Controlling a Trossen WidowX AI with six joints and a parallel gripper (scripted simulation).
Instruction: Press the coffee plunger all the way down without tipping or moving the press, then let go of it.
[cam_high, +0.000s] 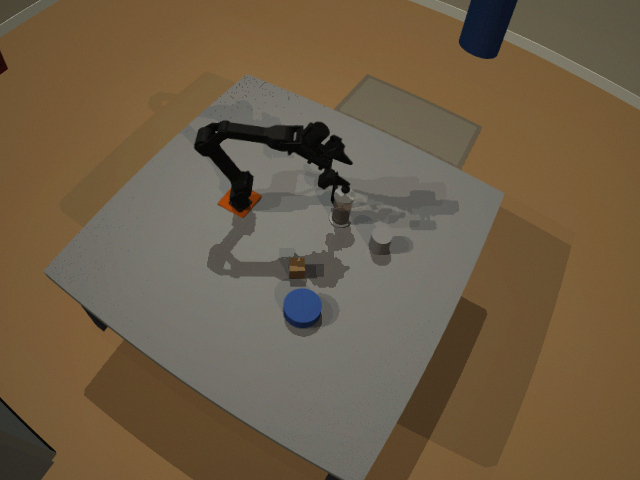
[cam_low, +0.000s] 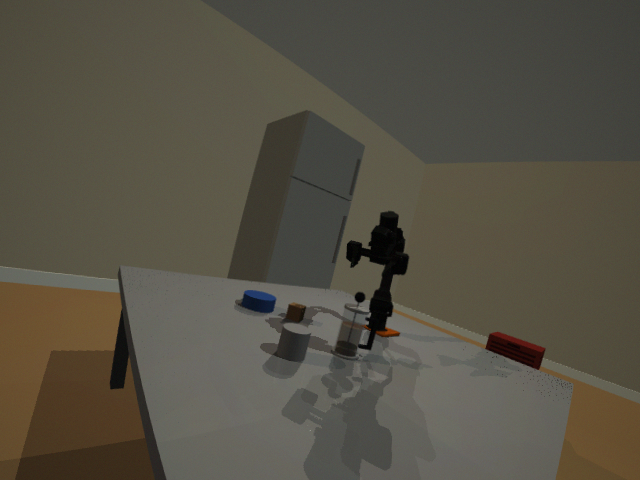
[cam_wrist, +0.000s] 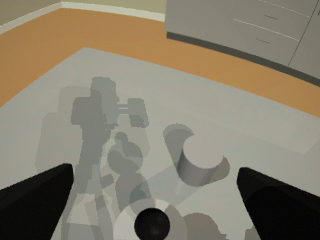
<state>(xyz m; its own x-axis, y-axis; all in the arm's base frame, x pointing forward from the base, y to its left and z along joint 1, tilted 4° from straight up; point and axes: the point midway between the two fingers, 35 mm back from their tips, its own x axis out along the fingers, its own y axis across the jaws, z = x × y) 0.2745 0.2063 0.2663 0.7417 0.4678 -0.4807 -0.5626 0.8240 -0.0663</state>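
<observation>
Evidently, the claw (cam_high: 345, 172) (cam_wrist: 158, 175) gapes wide, holding nothing.

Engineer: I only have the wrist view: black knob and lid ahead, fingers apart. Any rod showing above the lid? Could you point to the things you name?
Observer: Yes, exterior view shows a short stretch of rod between the knob (cam_high: 345, 189) (cam_low: 359, 297) (cam_wrist: 152, 225) and the lid (cam_high: 347, 196) (cam_low: 356, 308) (cam_wrist: 125, 222).

Engineer: Press tipped?

Observer: No, the coffee press (cam_high: 341, 212) (cam_low: 347, 347) (cam_wrist: 175, 227) stands upright, base on the table.

Engineer: Anything outside my view?

Observer: A blue disc (cam_high: 302, 306) (cam_low: 258, 300), with a small brown block (cam_high: 296, 268) (cam_low: 295, 312) near it.
</observation>
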